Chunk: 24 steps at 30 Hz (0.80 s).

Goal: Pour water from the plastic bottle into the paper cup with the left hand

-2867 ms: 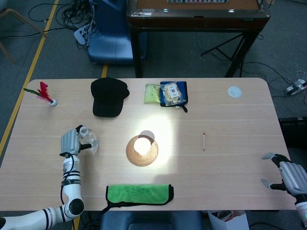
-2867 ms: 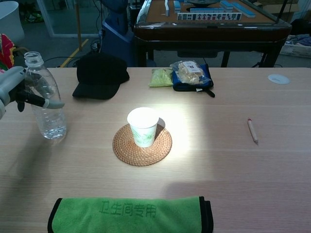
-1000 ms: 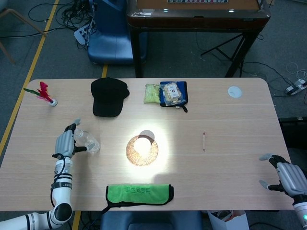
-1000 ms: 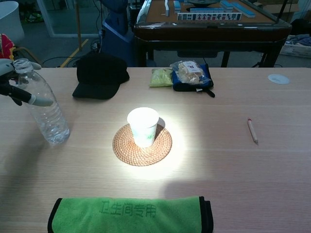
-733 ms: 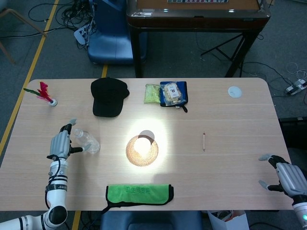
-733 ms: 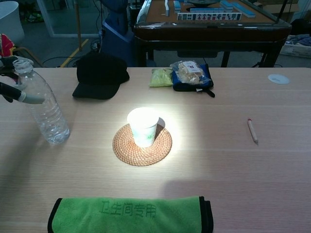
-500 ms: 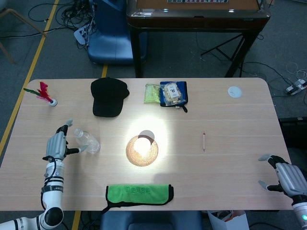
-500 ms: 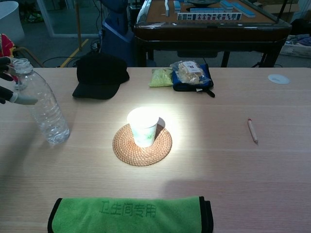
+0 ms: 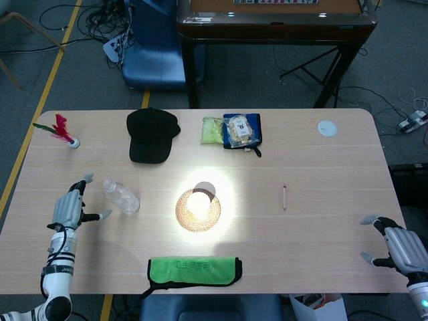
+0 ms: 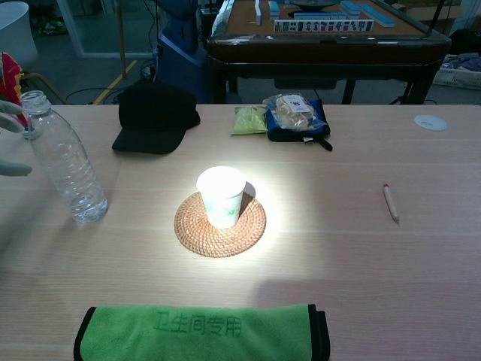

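Hidden: in my chest view the left hand (image 9: 70, 208) is cut off at the frame edge; only fingertips show.
Left hand: fingers spread, holding nothing, just beside the plastic bottle (image 10: 65, 167).
Right hand (image 9: 400, 248): fingers apart, empty, at the table (image 9: 321, 180) corner.
Bottle: uncapped, upright, left of the paper cup (image 10: 221, 195).
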{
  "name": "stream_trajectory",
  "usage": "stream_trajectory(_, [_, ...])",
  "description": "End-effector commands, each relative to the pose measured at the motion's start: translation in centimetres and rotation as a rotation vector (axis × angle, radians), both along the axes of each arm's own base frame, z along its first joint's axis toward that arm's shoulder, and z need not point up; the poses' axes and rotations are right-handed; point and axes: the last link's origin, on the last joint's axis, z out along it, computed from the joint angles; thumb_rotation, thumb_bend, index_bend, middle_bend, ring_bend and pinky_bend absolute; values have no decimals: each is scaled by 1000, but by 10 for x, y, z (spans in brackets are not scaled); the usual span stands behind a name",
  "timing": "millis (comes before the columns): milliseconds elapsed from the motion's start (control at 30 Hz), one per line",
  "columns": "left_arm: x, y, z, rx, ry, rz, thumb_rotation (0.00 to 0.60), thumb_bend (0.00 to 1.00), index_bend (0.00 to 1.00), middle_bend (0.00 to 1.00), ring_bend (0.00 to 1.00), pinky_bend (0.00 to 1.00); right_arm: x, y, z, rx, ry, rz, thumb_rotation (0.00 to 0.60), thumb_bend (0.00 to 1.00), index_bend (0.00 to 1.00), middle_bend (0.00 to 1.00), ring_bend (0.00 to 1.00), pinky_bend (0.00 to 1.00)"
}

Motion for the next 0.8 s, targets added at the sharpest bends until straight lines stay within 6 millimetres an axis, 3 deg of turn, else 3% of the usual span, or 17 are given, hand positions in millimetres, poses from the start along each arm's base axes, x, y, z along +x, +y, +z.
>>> stream_trajectory(33, [-16,-14,4,-30,38,-46,600,0,96,156,129,412,0,0,0,1,2,-1,600,201,301,221,186,370])
stream_trajectory(467, [-45,-56,23,-140,195,-343,600,0,114,168,152,423,2,0,6,-32,21,6,600,201,302,221,186,370])
stream_trajectory(667, [-44,-80,24,-135,293,-454,600,0,286,425,366,606,4,1,11,-50,37,9,600,201,302,221,186,370])
stream_trajectory(800, [-41,-99,25,-149,392,-456,600,0,379,485,409,636,5,2,10,-45,48,11,600,201,302,221,186,370])
